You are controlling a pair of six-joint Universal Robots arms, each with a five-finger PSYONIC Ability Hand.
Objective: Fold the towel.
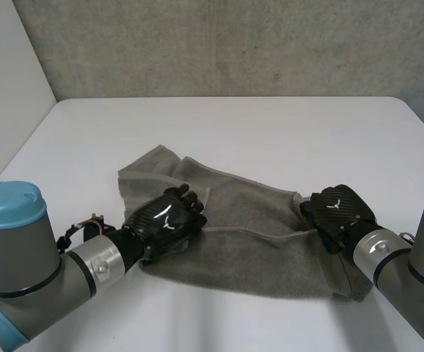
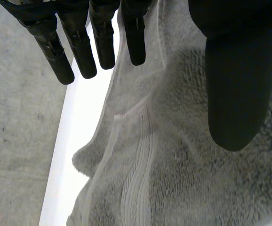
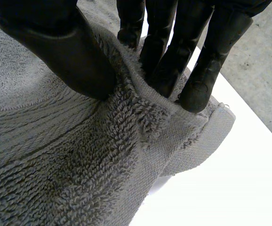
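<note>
A grey towel (image 1: 256,235) lies rumpled on the white table (image 1: 234,125), its left end folded over into a flap. My left hand (image 1: 169,221) rests over the towel's left part, near that flap. In the left wrist view its fingers (image 2: 103,42) are straight and its thumb (image 2: 235,84) stands apart, above the towel (image 2: 173,165), holding nothing. My right hand (image 1: 338,209) is at the towel's right edge. There its thumb (image 3: 65,47) and fingers (image 3: 211,61) pinch a raised fold of the towel (image 3: 79,165) near a corner.
Bare table (image 1: 285,139) stretches beyond the towel to a grey concrete wall (image 1: 234,44). The table's left edge (image 1: 21,147) runs beside a pale side wall. White tabletop (image 3: 220,188) lies beside the pinched corner.
</note>
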